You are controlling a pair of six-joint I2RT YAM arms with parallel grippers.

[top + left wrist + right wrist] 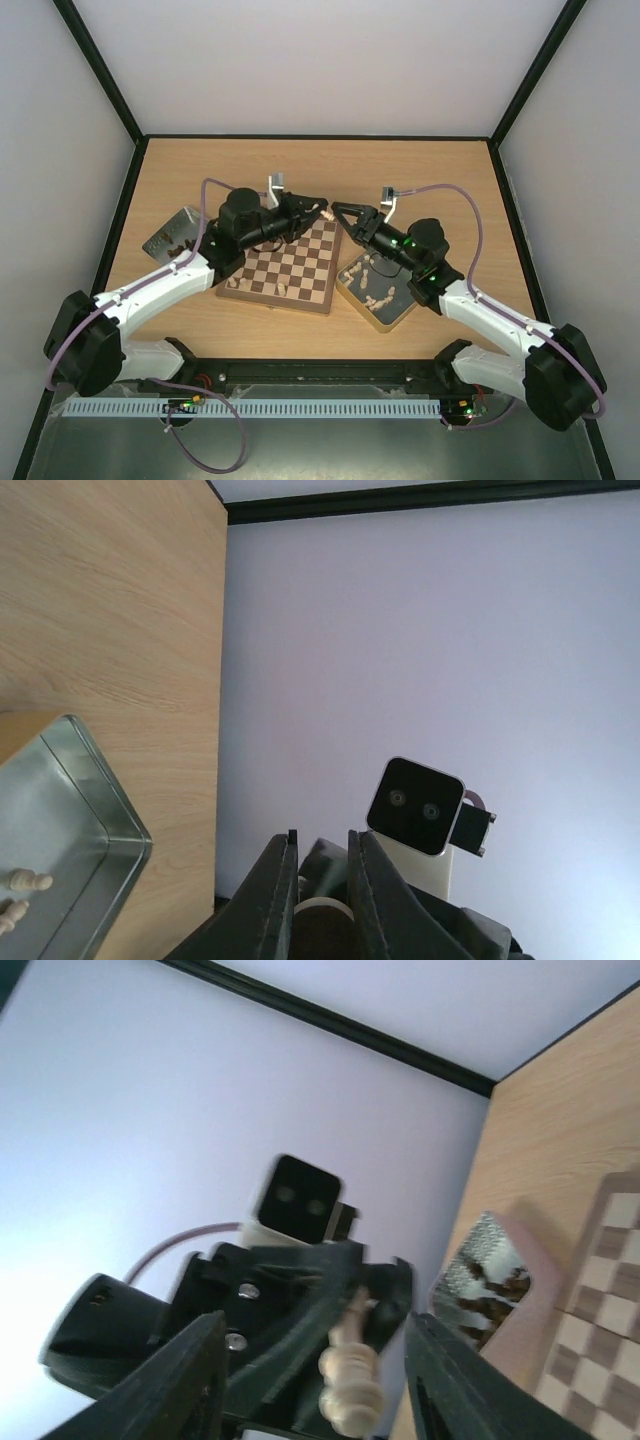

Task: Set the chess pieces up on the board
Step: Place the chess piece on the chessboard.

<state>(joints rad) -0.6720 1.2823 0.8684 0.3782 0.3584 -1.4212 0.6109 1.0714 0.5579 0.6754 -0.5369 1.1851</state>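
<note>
We see a light wooden tabletop (300, 165) closed in by plain pale walls (330, 60) with black struts (100, 70) at their corners, evenly lit, a white slotted strip (300, 408) along its near edge.

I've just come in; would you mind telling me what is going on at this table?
A chess set-up is under way. The left end effector is shut on a pale chess piece, held up near the far right corner of the board. The right end effector faces it, jaws open and holding nothing. More pale pieces lie in the gold tin right of the board, and dark ones in the grey tray on its left.
</note>
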